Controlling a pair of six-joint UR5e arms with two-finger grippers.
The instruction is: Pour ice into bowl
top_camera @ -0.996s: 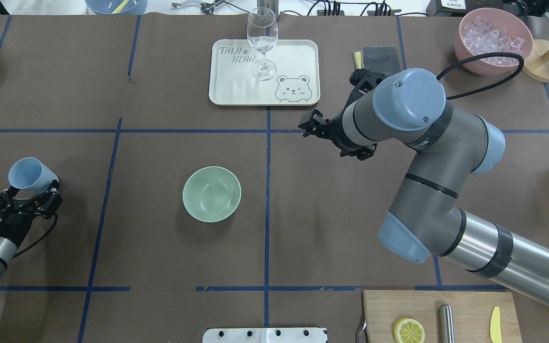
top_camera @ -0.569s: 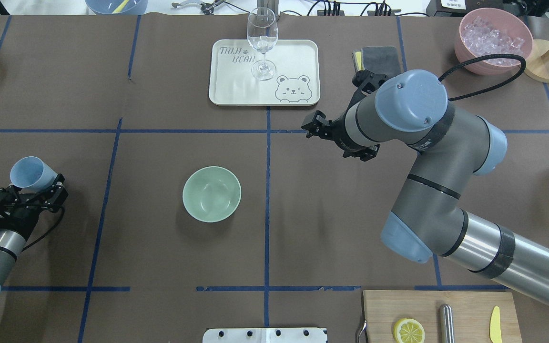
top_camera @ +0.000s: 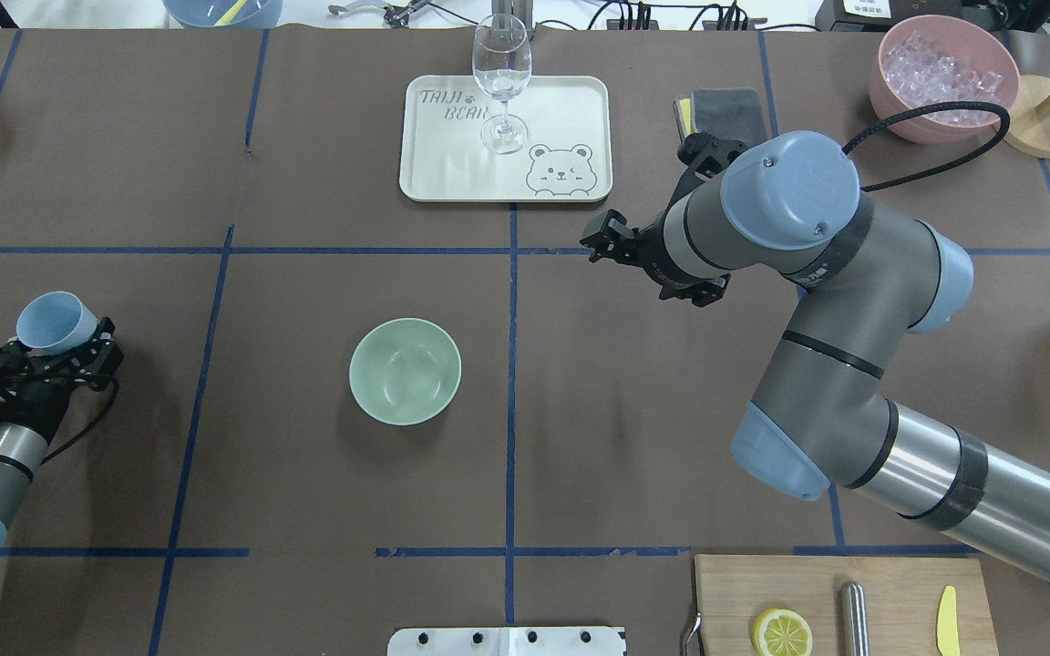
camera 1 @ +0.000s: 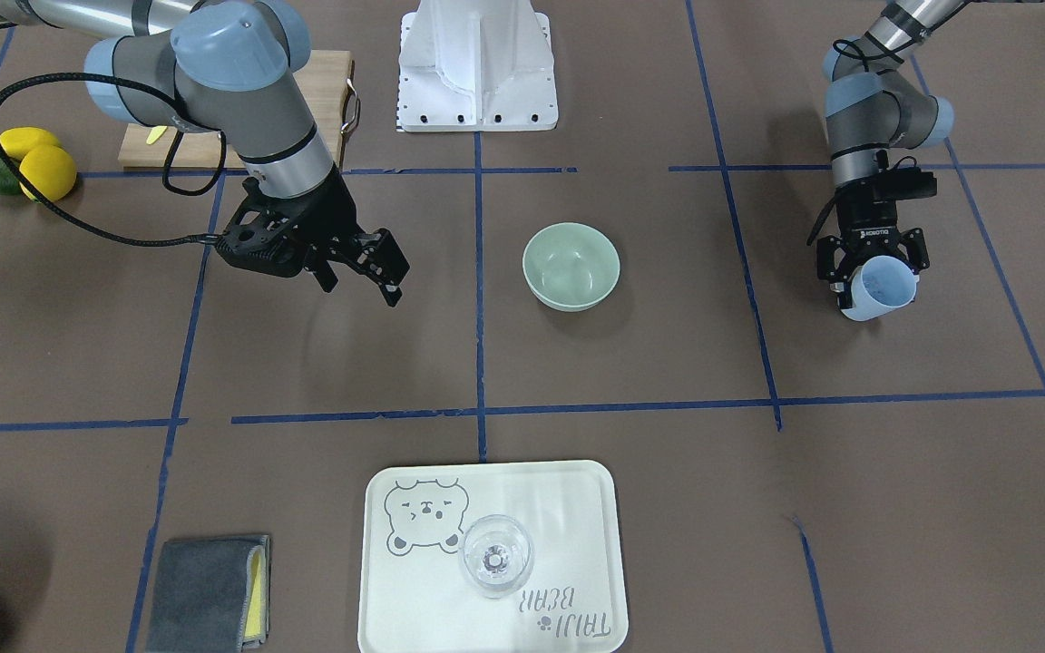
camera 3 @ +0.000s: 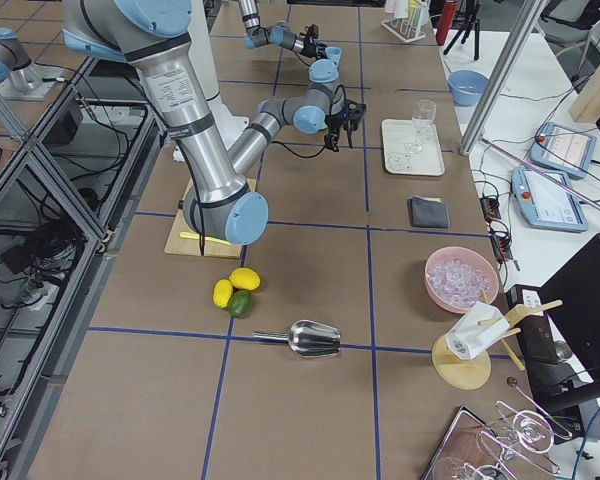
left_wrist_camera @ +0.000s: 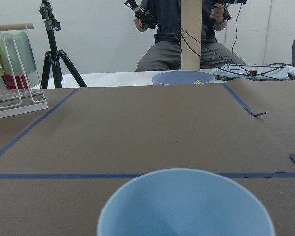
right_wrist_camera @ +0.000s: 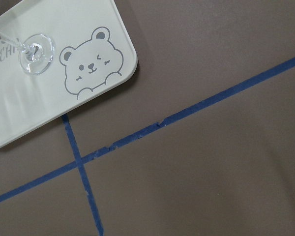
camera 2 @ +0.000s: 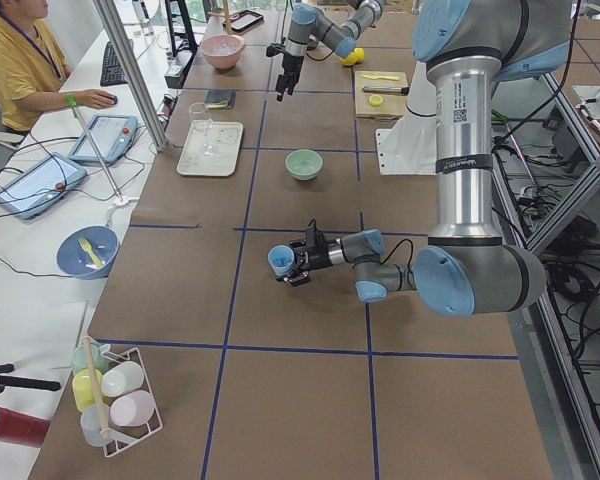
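The sage-green bowl (top_camera: 405, 371) stands upright near the table's middle, and it also shows in the front view (camera 1: 571, 267); I see nothing in it. My left gripper (top_camera: 60, 348) (camera 1: 876, 272) is wide open around a light blue cup (top_camera: 56, 322) (camera 1: 883, 287), well to the left of the bowl. The part of the cup's inside (left_wrist_camera: 187, 209) that shows holds no ice. Clear ice cubes (top_camera: 942, 71) fill the pink container at the back right. My right gripper (top_camera: 602, 239) (camera 1: 386, 268) hangs open and empty above the table, to the right of the tray and the bowl.
A pale tray (top_camera: 561, 100) with a wine glass (top_camera: 501, 77) is at the back centre. A grey cloth (top_camera: 730, 109) lies beside it. A cutting board (top_camera: 844, 606) with a lemon slice is at the front right. A wooden stand (top_camera: 1044, 114) is beside the pink container (top_camera: 890, 100).
My left arm has swung a little and the cup has shifted slightly towards the back. My right gripper has drifted slightly to the right. The bowl has not moved.
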